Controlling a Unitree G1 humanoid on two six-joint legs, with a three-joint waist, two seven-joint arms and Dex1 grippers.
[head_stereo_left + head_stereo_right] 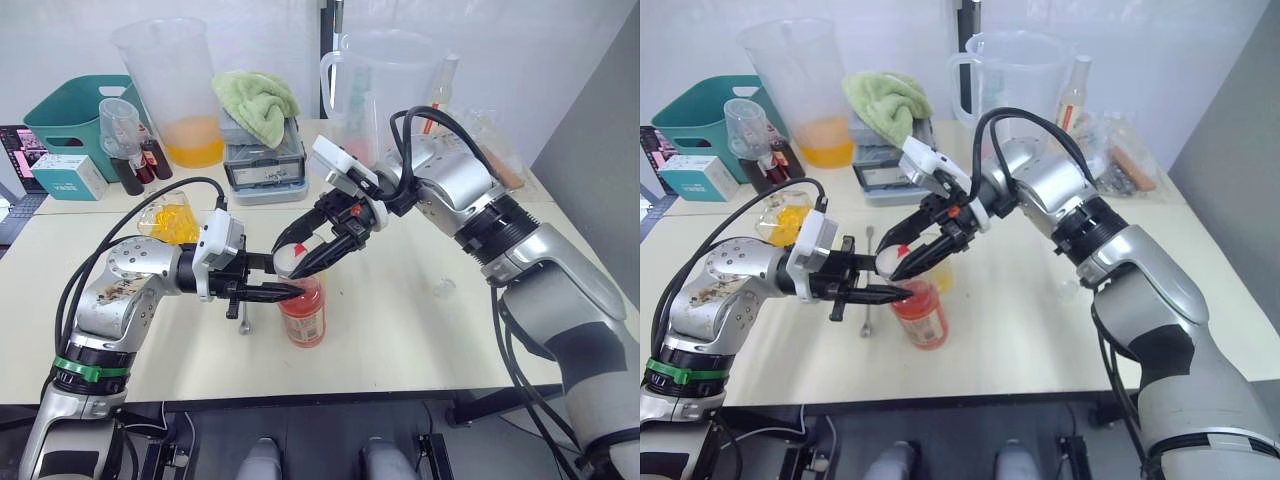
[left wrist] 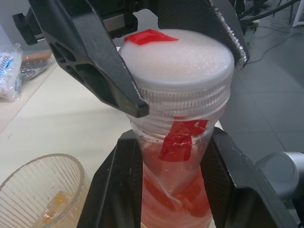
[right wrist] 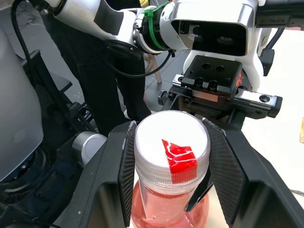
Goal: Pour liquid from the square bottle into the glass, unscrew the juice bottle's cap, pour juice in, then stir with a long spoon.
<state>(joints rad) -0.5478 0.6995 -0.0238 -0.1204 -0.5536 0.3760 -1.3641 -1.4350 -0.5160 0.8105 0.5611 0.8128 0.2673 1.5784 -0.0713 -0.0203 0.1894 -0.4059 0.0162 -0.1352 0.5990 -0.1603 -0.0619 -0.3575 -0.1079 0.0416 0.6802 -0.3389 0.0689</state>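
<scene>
1. Fingers of the right gripper pinch the cap from both sides, atop the juice bottle.
2. Left gripper clamps the bottle's neck just under the cap.
3. Bottle stands upright on the tabletop, the long spoon lying beside it.

bare table right of juice bottle, glass behind it
</scene>
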